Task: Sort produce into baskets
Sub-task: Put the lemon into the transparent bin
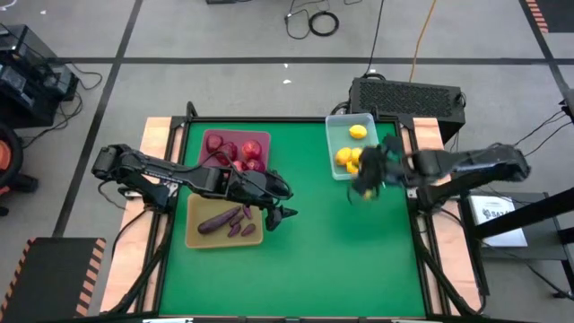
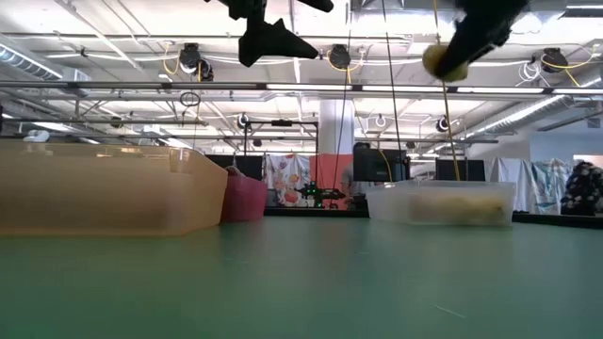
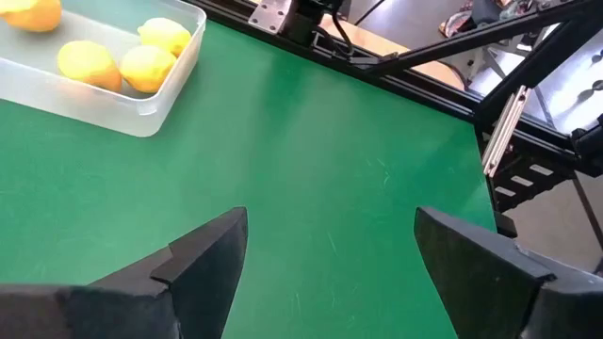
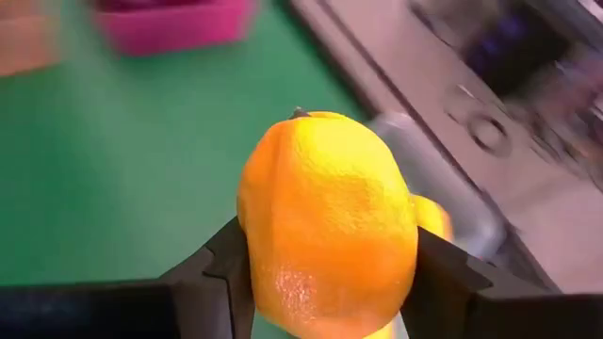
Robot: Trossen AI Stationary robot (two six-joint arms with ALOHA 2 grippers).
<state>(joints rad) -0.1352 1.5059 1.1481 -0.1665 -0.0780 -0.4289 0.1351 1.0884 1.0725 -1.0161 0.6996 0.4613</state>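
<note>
Right gripper (image 4: 325, 273) is clamped on a lemon (image 4: 325, 221), one finger pressed against each side of it, and it's carrying the thing up in the air, well off the green table (image 1: 341, 251). The clear bin (image 1: 339, 133) sits just beyond and slightly under the hand, on the side toward the arm's base, with a few lemons already inside (image 1: 358, 133), and the low view shows the lemon hanging above that bin. So I'd say this is the carry-to-basket step for the yellow stuff, nearly at the drop point. Next move, as I read it: slide a bit further so the lemon is fully over the bin's opening, not its rim, come down some, then let go so it doesn't bounce out or knock the others. Further out across the table, the left gripper (image 1: 285, 213) hovers with its fingers spread and nothing between them, right next to the tan tray (image 1: 193, 235) holding the eggplants (image 1: 224, 221). The pink tray (image 1: 235, 135) with the red fruit (image 1: 240, 152) is just past that. No loose produce in sight on the table, so sorting looks close to finished.
</note>
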